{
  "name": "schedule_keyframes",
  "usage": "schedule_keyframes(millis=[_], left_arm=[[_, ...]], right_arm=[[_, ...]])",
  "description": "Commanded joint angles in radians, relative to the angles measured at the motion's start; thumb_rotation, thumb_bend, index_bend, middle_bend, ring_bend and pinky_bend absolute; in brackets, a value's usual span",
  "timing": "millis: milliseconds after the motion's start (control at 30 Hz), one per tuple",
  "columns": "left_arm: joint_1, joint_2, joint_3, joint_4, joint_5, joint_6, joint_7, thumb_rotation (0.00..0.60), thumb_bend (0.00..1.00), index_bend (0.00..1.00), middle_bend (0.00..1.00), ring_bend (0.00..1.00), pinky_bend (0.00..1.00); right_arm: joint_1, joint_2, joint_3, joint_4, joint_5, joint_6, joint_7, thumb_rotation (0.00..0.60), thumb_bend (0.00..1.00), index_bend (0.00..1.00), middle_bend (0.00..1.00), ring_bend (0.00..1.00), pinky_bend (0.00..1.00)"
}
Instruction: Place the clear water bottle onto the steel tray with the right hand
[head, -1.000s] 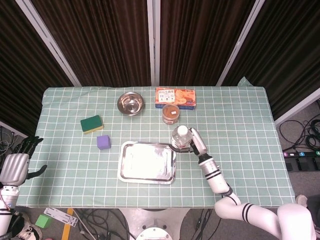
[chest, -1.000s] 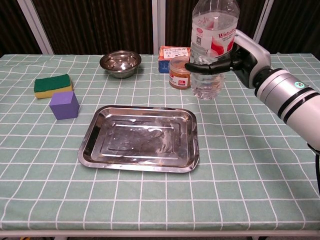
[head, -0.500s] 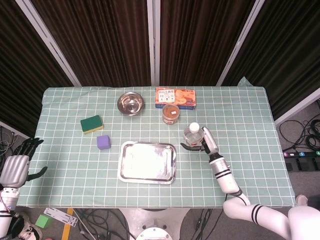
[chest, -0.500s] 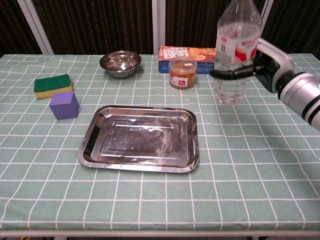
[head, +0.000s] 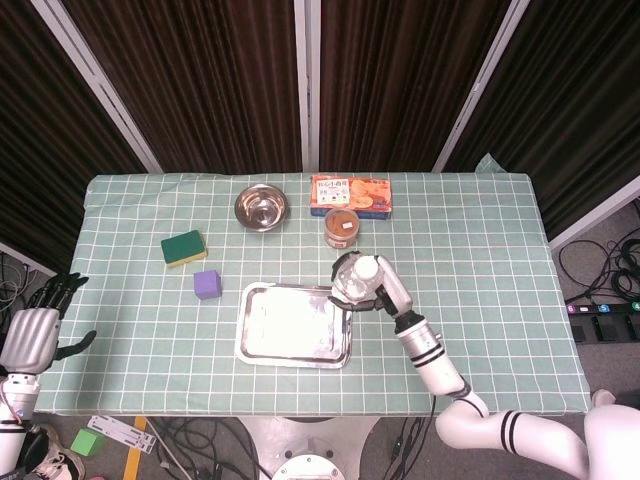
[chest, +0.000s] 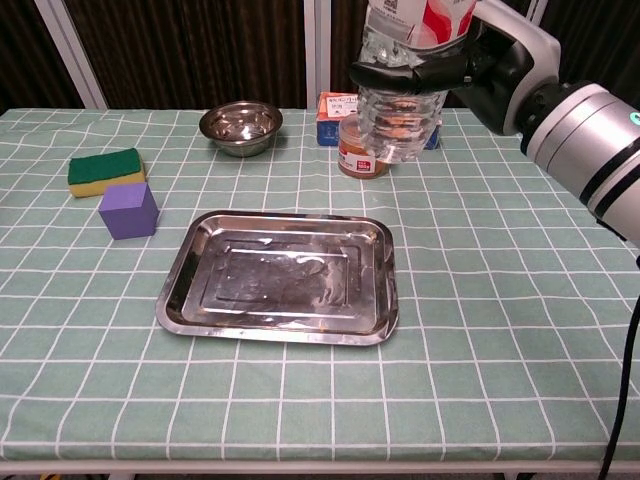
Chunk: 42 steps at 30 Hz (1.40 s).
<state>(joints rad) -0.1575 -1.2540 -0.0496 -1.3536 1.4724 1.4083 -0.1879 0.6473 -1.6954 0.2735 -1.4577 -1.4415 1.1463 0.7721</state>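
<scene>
the right hand (head: 372, 295) grips the clear water bottle (head: 355, 276) at the steel tray's (head: 293, 323) two o'clock corner. the left hand (head: 32, 330) hangs off the table's (head: 480, 260) eight o'clock edge, fingers apart.

Sitting on the table are one steel tray (chest: 278, 276), one metal bowl (chest: 240, 124), one sponge (chest: 105, 170), one purple cube (chest: 129, 210), one jar (head: 341, 227) and one snack box (head: 350, 194).
</scene>
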Motion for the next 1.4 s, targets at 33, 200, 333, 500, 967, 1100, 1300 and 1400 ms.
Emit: schedule_keyframes(millis=[33,200,333,500,967,1100,1300,1400], left_arm=[[0.004,0.0,0.003,0.002,0.001,0.003,-0.002,0.6,0.25,0.19,0.21,0.11,0.19],[0.005,0.003,-0.002,0.003,-0.004,0.005,-0.003,0.6,0.25,0.18,0.21,0.11,0.19],[0.005,0.005,-0.006,0.002,-0.005,0.008,-0.004,0.6,0.25,0.19,0.21,0.11,0.19],[0.008,0.005,-0.008,0.008,-0.01,0.01,-0.008,0.6,0.25,0.19,0.21,0.11,0.19],[0.022,0.015,-0.011,0.042,-0.032,0.003,-0.035,0.6,0.25,0.19,0.21,0.11,0.19],[0.022,0.017,-0.014,0.053,-0.039,-0.004,-0.043,0.6,0.25,0.19,0.21,0.11,0.19],[0.021,0.004,-0.012,0.073,-0.037,-0.01,-0.056,0.6,0.25,0.19,0.21,0.11,0.19],[0.02,-0.001,-0.011,0.081,-0.036,-0.012,-0.06,0.6,0.25,0.19,0.21,0.11,0.19]], right_arm=[[-0.046,-0.05,-0.094,0.239,0.102,-0.102,0.014,0.6,0.21,0.74,0.57,0.38,0.43],[-0.023,-0.099,-0.101,0.304,0.028,-0.077,0.046,0.6,0.21,0.74,0.57,0.38,0.43],[0.018,-0.104,-0.062,0.253,-0.009,-0.053,0.041,0.6,0.21,0.74,0.57,0.38,0.43],[0.063,-0.147,-0.039,0.256,0.006,-0.095,0.019,0.6,0.2,0.74,0.57,0.38,0.43],[0.167,-0.359,-0.045,0.537,-0.008,-0.19,0.179,0.6,0.17,0.74,0.57,0.38,0.43],[0.183,-0.389,-0.053,0.597,-0.021,-0.194,0.222,0.6,0.17,0.74,0.57,0.38,0.43],[0.194,-0.406,-0.094,0.668,-0.06,-0.194,0.275,0.6,0.01,0.63,0.51,0.3,0.37],[0.201,-0.404,-0.111,0.691,-0.083,-0.184,0.301,0.6,0.0,0.52,0.46,0.24,0.33]])
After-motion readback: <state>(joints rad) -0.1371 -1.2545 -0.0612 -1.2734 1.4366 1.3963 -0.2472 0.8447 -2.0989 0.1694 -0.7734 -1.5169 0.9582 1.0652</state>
